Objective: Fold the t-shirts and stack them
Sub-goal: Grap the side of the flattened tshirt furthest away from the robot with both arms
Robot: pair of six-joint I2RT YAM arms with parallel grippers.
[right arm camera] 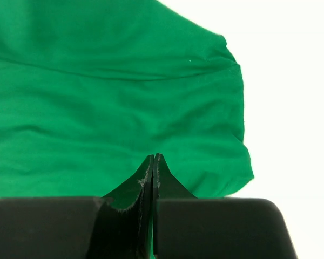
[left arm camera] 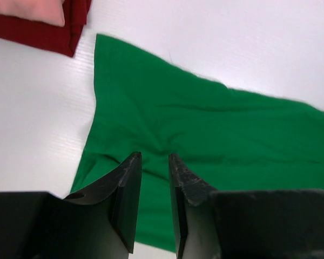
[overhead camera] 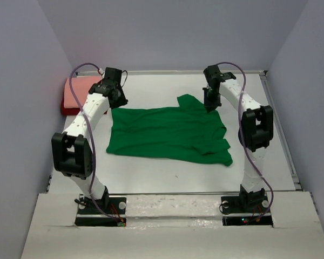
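A bright green t-shirt (overhead camera: 167, 135) lies spread and wrinkled on the white table, one sleeve pointing to the far side. My left gripper (overhead camera: 115, 102) hovers over the shirt's far left corner; in the left wrist view it (left arm camera: 154, 156) stands open with nothing between its fingers, green t-shirt (left arm camera: 216, 124) beneath. My right gripper (overhead camera: 209, 107) is over the far sleeve; in the right wrist view it (right arm camera: 154, 156) is shut, fingers pressed together above the green t-shirt (right arm camera: 97, 97). At the far left a folded salmon-pink t-shirt (overhead camera: 81, 89) rests on a folded dark red t-shirt (overhead camera: 67, 109).
Grey walls enclose the white table (overhead camera: 151, 172) on three sides. The stack's salmon-pink t-shirt (left arm camera: 27, 8) and dark red t-shirt (left arm camera: 38, 32) lie just beyond the green shirt's corner. Both arm bases sit at the near edge.
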